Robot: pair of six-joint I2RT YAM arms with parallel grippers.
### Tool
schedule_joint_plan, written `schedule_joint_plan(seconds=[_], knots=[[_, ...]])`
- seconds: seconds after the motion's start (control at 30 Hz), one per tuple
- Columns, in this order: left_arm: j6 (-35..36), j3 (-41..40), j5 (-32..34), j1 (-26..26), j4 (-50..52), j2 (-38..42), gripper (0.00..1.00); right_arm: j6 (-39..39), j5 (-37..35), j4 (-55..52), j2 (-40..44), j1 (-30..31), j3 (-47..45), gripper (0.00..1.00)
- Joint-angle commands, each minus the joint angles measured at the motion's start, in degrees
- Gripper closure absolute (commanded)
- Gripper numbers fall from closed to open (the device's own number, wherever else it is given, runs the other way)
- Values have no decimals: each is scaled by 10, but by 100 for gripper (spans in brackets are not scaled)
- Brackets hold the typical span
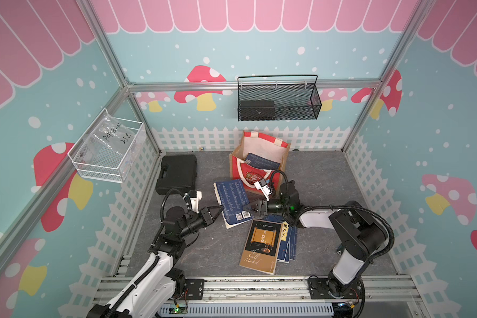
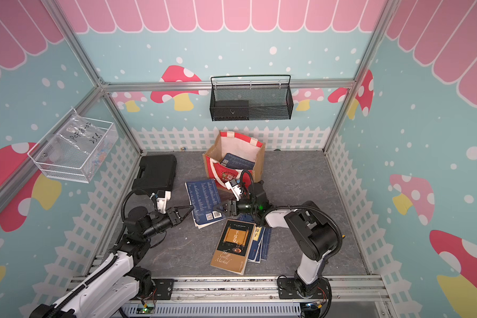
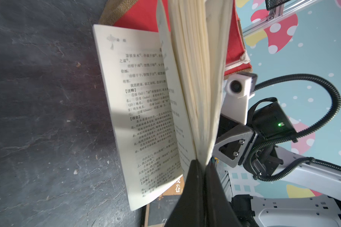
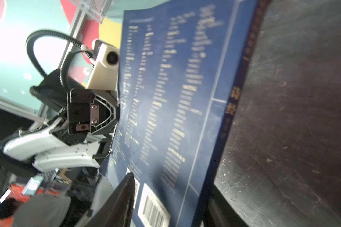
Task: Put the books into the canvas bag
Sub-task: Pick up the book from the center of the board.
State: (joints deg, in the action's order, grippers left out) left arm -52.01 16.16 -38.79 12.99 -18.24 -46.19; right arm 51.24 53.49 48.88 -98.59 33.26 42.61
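Pinching page edge of blue book [image 1: 233,202] with left gripper [image 1: 218,208], jaws together; fanned open beside canvas bag [image 1: 285,154]. Right gripper [image 1: 247,209] astride spine, clamped or not unclear. Risk: thin pinch tearing pages on lift.

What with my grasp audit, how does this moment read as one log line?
left gripper: shut on blue book | right gripper: astride its spine

Looking down from high onto the surface [image 1: 198,247] in both top views; from each wrist, close against one book [image 4: 175,98].
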Motion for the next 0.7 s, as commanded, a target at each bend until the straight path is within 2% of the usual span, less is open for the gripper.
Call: schedule_joint_plan(seconds=[0.0,0.07,0.1,0.13,0.17,0.2,0.23,0.3,0.4,0.5,0.57,0.6,0.67], knots=[[14,17,-14,17,-12,-3,100,33,37,68,32,3,0,70],[21,29,-13,23,2,-4,100,24,37,48,45,3,3,84],[28,37,-11,24,19,-2,93,13,37,30,54,2,5,88],[36,47,-10,24,39,0,83,-5,34,1,64,1,9,93],[46,59,-7,24,65,4,68,-26,33,-36,74,2,15,95],[65,80,7,24,113,11,49,-62,28,-93,86,1,26,96],[85,107,29,23,170,20,36,-103,19,-159,99,1,40,96],[119,166,92,17,288,32,22,-186,-7,-295,122,1,72,97],[169,244,101,-13,389,31,15,-277,-34,-442,157,-6,106,98],[203,297,11,-45,409,4,16,-338,-33,-522,189,-8,117,99],[223,324,-50,-46,415,-20,15,-363,-20,-551,210,-8,112,99],[235,335,-77,-46,419,-32,4,-378,-14,-571,218,-8,111,100],[274,359,-117,-44,444,-49,1,-405,5,-605,235,-8,107,100]])
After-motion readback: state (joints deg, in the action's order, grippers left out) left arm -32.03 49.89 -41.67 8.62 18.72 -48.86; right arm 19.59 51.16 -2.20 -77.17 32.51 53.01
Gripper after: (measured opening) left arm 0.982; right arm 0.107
